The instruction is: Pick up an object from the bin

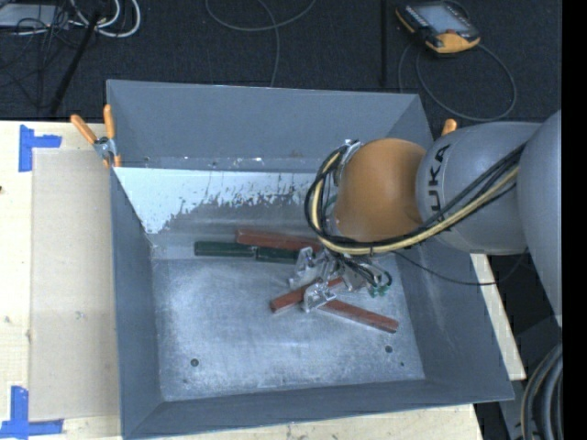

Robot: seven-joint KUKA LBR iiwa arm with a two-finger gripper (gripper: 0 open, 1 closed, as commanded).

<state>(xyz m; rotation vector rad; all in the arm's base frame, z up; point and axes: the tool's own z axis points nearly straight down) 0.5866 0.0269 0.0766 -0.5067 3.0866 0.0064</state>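
the gripper sits low in the grey bin, right of centre, seemingly over the right end of a red-brown stick. the stick's long axis runs off leftward and slightly toward the camera. whether the gripper is spread or closed i cannot tell.

Arm is showing smooth silver-grey rounded links, dark KUKA lettering running across one. Glossy orange dome cover is capping the wrist. Black and yellow cables are looping round it (bundle also trailing over the grey link).
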